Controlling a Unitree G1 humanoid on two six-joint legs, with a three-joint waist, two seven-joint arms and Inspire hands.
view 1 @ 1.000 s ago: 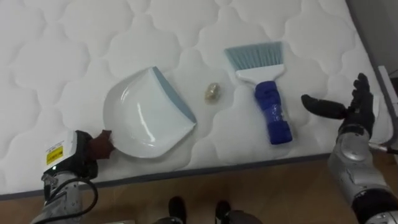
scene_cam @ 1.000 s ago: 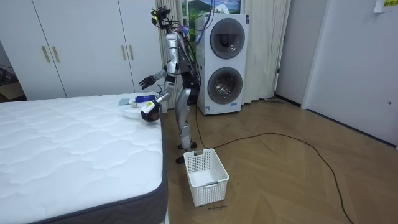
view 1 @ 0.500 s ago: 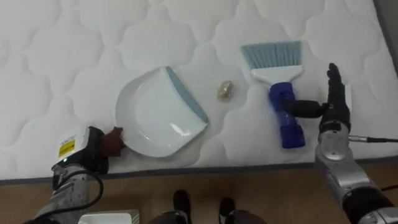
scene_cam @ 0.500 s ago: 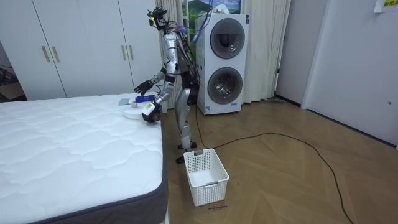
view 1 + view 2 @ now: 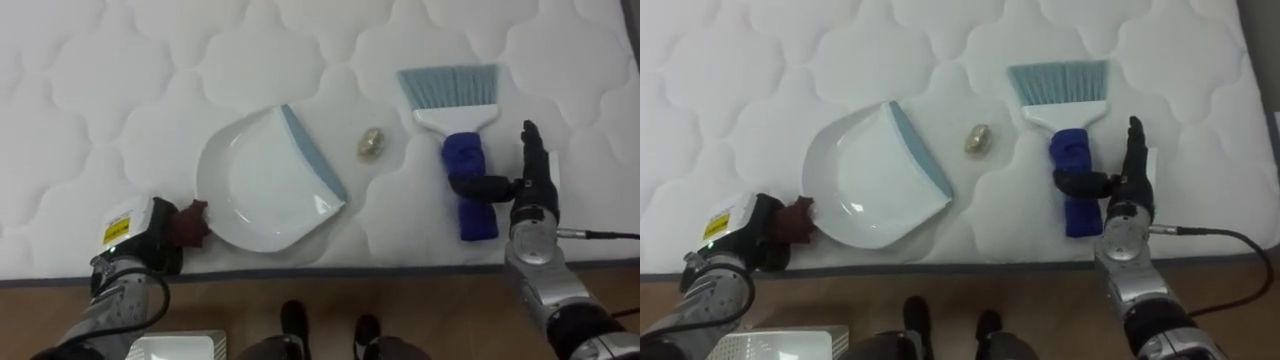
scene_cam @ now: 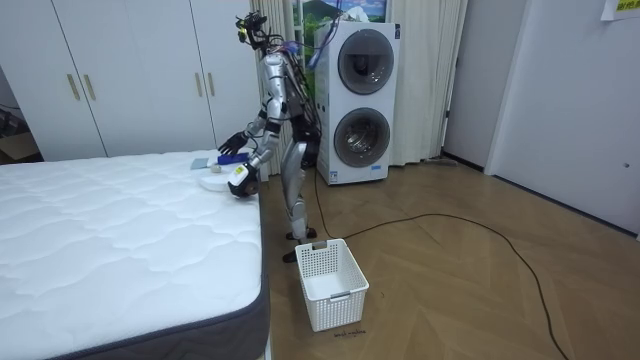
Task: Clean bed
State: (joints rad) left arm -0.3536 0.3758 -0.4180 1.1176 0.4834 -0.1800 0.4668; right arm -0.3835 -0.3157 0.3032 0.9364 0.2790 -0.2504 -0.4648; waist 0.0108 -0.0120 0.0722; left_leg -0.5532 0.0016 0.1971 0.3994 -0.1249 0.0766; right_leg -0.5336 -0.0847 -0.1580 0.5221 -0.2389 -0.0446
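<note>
The scrap (image 5: 372,144), a small pale crumpled lump, lay on the white quilted mattress (image 5: 120,90) near its front edge, between the dustpan (image 5: 262,185) and the brush (image 5: 460,150) and touching neither. The dustpan, white with a blue-grey lip, lay flat to the scrap's left, its lip turned towards the scrap and its dark handle pointing to the lower left. The left hand (image 5: 140,235) was at that handle, at the mattress edge; its fingers appeared to be curled round the handle, though the back of the hand hid most of them. The brush lay to the scrap's right, its pale blue bristles pointing away from the robot and its blue handle pointing back towards the mattress edge. The right hand (image 5: 530,195) stood just beside the handle on its right, fingers straight and together, pointing away from the robot, while the thumb reached sideways across the blue handle; the fingers were not wrapped round it. In the room view the robot stood at the bed's far corner, leaning forward over it with both arms reaching down to the mattress. A white laundry basket (image 6: 332,283) stood on the wooden floor (image 6: 450,290) beside the bed, stacked washing machines (image 6: 360,100) stood behind the robot, and white wardrobes (image 6: 130,70) lined the wall beyond the bed.
</note>
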